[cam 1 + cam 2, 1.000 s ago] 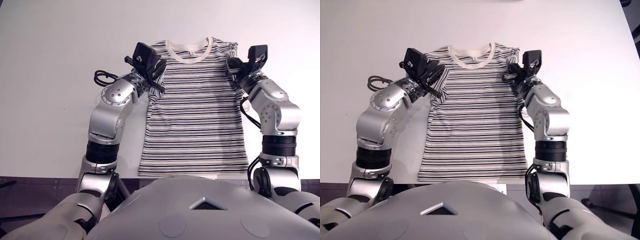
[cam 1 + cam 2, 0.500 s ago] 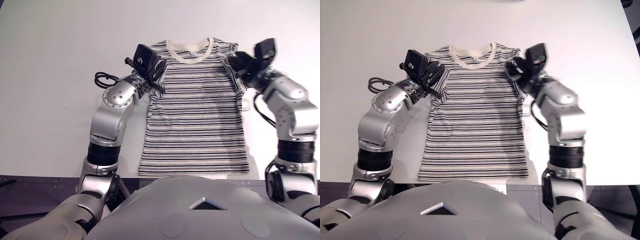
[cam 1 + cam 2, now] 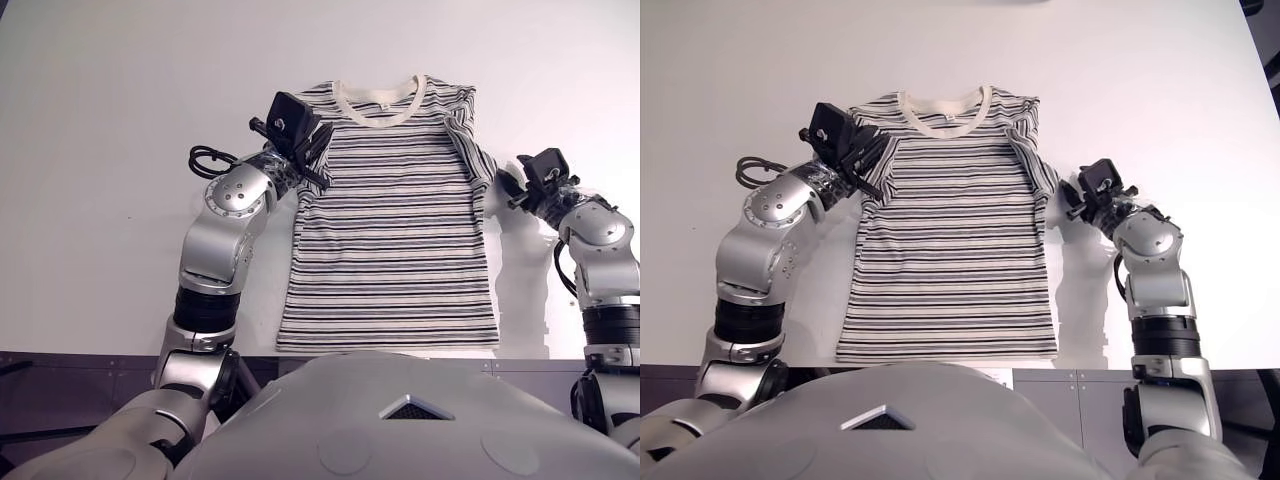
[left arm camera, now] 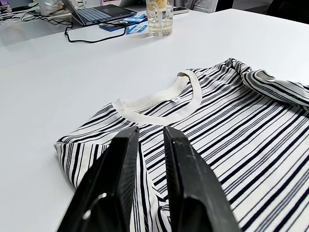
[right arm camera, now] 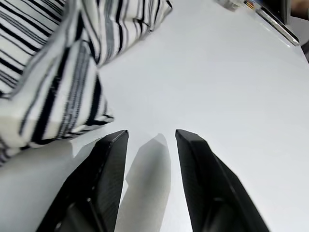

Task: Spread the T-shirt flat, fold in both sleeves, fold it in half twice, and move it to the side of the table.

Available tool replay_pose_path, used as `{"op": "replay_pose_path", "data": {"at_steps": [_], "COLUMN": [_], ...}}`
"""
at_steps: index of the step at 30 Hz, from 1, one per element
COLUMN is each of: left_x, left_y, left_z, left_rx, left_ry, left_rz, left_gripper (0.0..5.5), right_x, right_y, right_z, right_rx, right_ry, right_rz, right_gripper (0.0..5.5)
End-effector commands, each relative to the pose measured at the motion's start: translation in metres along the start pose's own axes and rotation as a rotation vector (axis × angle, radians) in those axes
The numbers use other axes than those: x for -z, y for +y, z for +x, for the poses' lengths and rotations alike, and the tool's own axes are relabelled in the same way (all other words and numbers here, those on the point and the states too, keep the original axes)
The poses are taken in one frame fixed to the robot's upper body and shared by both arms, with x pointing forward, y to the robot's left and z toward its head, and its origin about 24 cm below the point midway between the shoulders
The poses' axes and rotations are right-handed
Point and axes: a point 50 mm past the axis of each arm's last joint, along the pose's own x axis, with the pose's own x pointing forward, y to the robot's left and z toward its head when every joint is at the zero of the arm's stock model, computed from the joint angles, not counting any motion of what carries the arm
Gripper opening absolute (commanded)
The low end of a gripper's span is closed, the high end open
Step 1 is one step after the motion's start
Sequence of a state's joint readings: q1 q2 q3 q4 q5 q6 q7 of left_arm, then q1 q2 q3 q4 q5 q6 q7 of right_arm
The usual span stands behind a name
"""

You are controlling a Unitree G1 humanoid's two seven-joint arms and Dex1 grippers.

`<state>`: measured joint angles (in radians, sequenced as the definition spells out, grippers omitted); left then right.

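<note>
Item one: striped T-shirt [image 3: 390, 210], lying flat on the white table [image 3: 100, 150], between the two claws, its cream neck band [image 3: 378, 98] farther out than either claw and its hem nearer the robot than both. Item two: left gripper [image 4: 150, 131], over the shirt's left shoulder, where the sleeve lay folded inward onto the body; its two black fingers [image 4: 123, 159] stood nearly together with a narrow slit between them, and nothing was seen clamped there (striped cloth showed through the slit, lying underneath). The neck band lay just beyond the fingertips. Item three: right gripper [image 5: 152, 133], low over bare table off the shirt's right edge, its fingers parted and empty. The right sleeve [image 3: 472, 150] lay just beside this claw toward the shirt, near it but not touching, with its hem rumpled and turned partly over the body. Sundry, well beyond the left claw at the table's far side: a laptop [image 4: 99, 12], a clear cup [image 4: 160, 19] and a thin black cable [image 4: 91, 36], all well apart from the shirt.
</note>
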<state>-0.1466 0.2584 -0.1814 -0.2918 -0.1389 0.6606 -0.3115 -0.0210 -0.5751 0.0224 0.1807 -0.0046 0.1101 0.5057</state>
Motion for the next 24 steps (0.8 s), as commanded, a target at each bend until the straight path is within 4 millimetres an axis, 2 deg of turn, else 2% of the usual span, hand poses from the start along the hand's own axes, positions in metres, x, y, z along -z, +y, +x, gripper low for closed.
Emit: {"op": "replay_pose_path", "data": {"at_steps": [1, 4, 7, 11, 15, 17, 20, 24], "left_x": [0.001, 0.001, 0.002, 0.003, 0.005, 0.007, 0.011, 0.008], "left_y": [0.001, 0.001, 0.001, 0.001, 0.0, 0.0, 0.0, 0.025], "left_z": [-0.001, -0.003, -0.003, -0.003, -0.005, -0.008, -0.023, -0.071], "left_rx": [-0.001, -0.003, -0.002, -0.002, 0.023, 0.055, 0.124, 0.187], "left_ry": [0.007, 0.011, 0.014, 0.019, 0.034, 0.043, 0.056, 0.069], "left_rz": [0.016, 0.016, 0.017, 0.018, 0.063, 0.103, 0.197, 0.451], "left_gripper": [0.95, 0.95, 0.95, 0.95, 0.95, 0.95, 0.95, 0.95], "right_x": [-0.011, -0.029, -0.038, -0.034, -0.028, -0.026, -0.03, -0.071], "right_y": [0.016, 0.016, 0.021, 0.035, 0.056, 0.06, 0.055, 0.026], "right_z": [-0.002, -0.006, -0.008, -0.005, 0.001, 0.005, 0.005, -0.028], "right_rx": [-0.1, -0.128, -0.135, -0.179, -0.3, -0.346, -0.371, -0.422], "right_ry": [-0.101, -0.19, -0.209, -0.161, -0.143, -0.125, -0.138, -0.314], "right_rz": [0.156, 0.222, 0.161, 0.051, 0.01, -0.002, 0.018, 0.089], "right_gripper": [1.81, 1.81, 1.81, 1.81, 1.81, 1.81, 1.81, 1.81]}}
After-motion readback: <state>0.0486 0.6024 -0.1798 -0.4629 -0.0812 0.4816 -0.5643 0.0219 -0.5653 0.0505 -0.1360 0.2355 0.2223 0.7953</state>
